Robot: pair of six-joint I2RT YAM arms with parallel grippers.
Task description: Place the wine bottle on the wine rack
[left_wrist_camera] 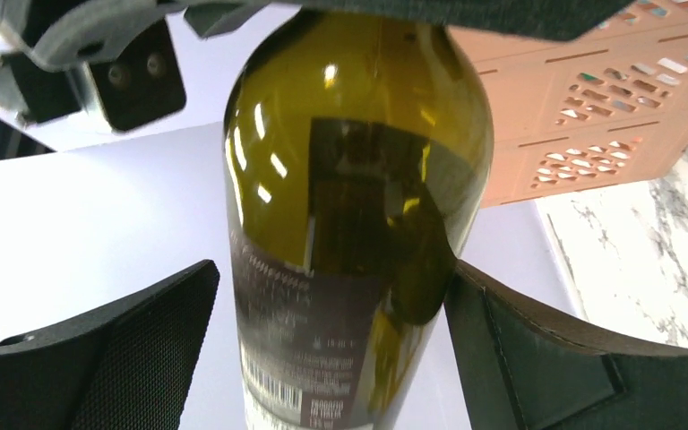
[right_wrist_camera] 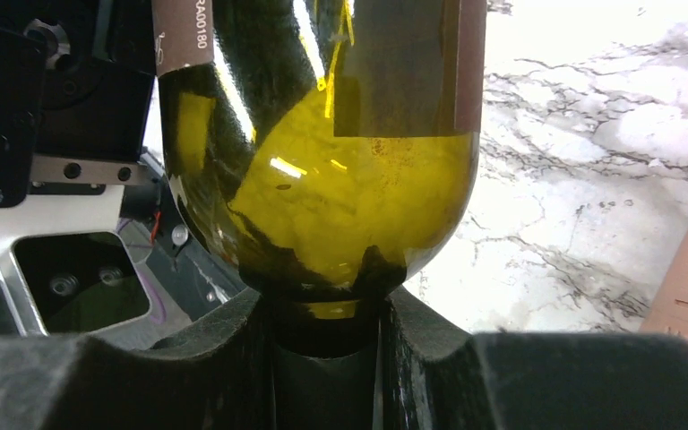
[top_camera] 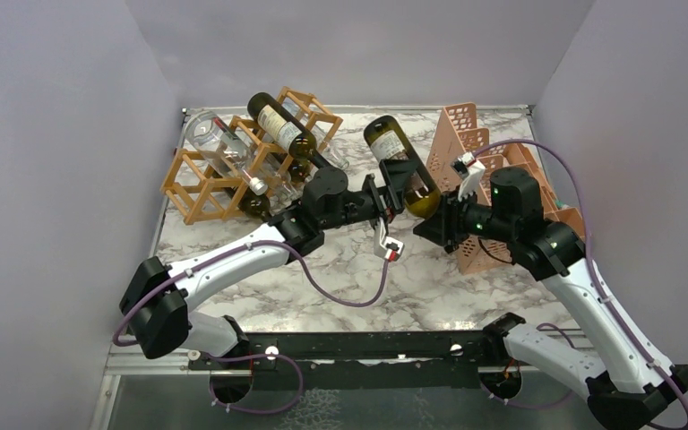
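The dark green wine bottle (top_camera: 392, 148) hangs tilted above the marble table, base toward the back. My right gripper (top_camera: 436, 222) is shut on its neck, and in the right wrist view its fingers (right_wrist_camera: 215, 367) clamp just below the bottle's shoulder (right_wrist_camera: 322, 188). My left gripper (top_camera: 400, 182) stands open around the bottle's body (left_wrist_camera: 358, 206). Its left finger (left_wrist_camera: 125, 349) is clear of the glass, and its right finger (left_wrist_camera: 537, 358) is close against it. The wooden wine rack (top_camera: 199, 190) stands at the back left.
The rack holds a dark bottle (top_camera: 279, 127) and a clear bottle (top_camera: 219, 143). A pink plastic crate (top_camera: 479, 148) stands at the back right, just behind my right arm, and shows in the left wrist view (left_wrist_camera: 591, 125). Grey walls close in on three sides.
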